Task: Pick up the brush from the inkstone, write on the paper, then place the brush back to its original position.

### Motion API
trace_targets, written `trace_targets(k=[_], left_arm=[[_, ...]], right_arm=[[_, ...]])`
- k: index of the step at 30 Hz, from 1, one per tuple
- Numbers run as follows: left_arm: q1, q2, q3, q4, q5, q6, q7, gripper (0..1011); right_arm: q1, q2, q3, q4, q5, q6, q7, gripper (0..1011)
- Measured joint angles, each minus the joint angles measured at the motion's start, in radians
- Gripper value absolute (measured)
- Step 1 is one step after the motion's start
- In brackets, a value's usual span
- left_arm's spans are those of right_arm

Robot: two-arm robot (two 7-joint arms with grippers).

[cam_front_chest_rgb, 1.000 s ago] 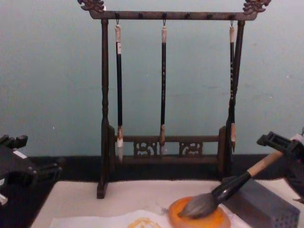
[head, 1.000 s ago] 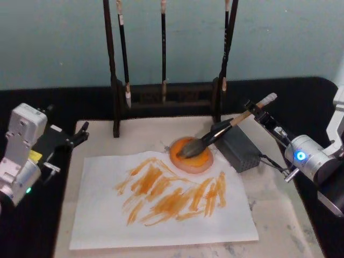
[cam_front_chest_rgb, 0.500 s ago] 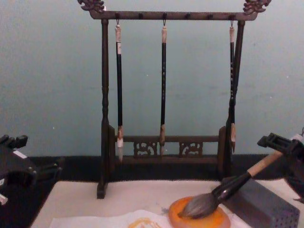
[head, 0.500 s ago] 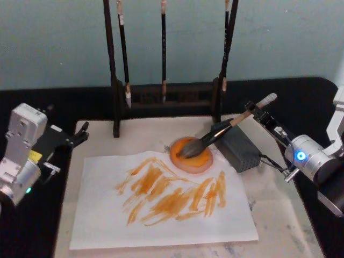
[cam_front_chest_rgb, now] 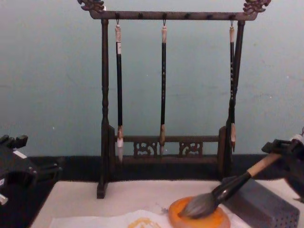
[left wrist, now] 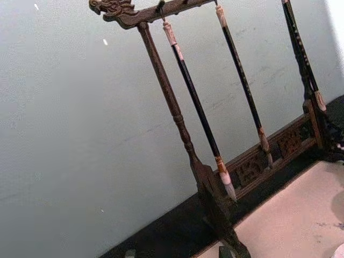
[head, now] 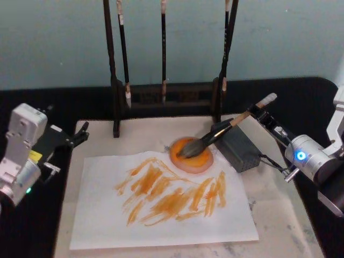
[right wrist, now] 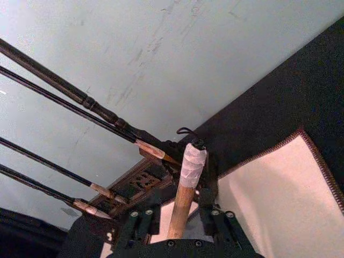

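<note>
The brush [head: 215, 137] lies slanted, its bushy bristles on the round orange inkstone [head: 192, 158] and its black shaft propped on a grey block [head: 240, 149]. My right gripper [head: 259, 112] is at the tan handle's upper end with its fingers on either side of it and small gaps showing in the right wrist view, where the handle [right wrist: 185, 183] runs between them. It is closing. The paper [head: 161, 217], covered in orange strokes, lies in front of the inkstone. My left gripper [head: 78, 137] is parked open at the mat's left edge.
A dark wooden rack [head: 164, 97] with three slim hanging brushes stands behind the inkstone. The beige felt mat [head: 279, 215] covers the table under everything. Black cloth borders it left, right and behind.
In the chest view my right gripper has slipped slightly down and to the right along the handle. The brush has stayed on the inkstone. The left arm has not moved.
</note>
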Motion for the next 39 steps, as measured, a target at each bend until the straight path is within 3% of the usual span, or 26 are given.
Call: trace_targets(k=[5,7,9,26,39], left_arm=[[0.0,0.0,0.0,0.0,0.0,0.0,0.0,1001],[0.0,0.0,0.0,0.0,0.0,0.0,0.0,1001],[0.0,0.0,0.0,0.0,0.0,0.0,0.0,1001],[0.0,0.0,0.0,0.0,0.0,0.0,0.0,1001],[0.0,0.0,0.0,0.0,0.0,0.0,0.0,1001]], right_arm=[[0.0,0.0,0.0,0.0,0.0,0.0,0.0,336],[0.0,0.0,0.0,0.0,0.0,0.0,0.0,214],[0.0,0.0,0.0,0.0,0.0,0.0,0.0,175],[0.0,0.0,0.0,0.0,0.0,0.0,0.001,168],[-0.013,0.039,-0.025,-0.093,0.011,-0.049,0.032,168]])
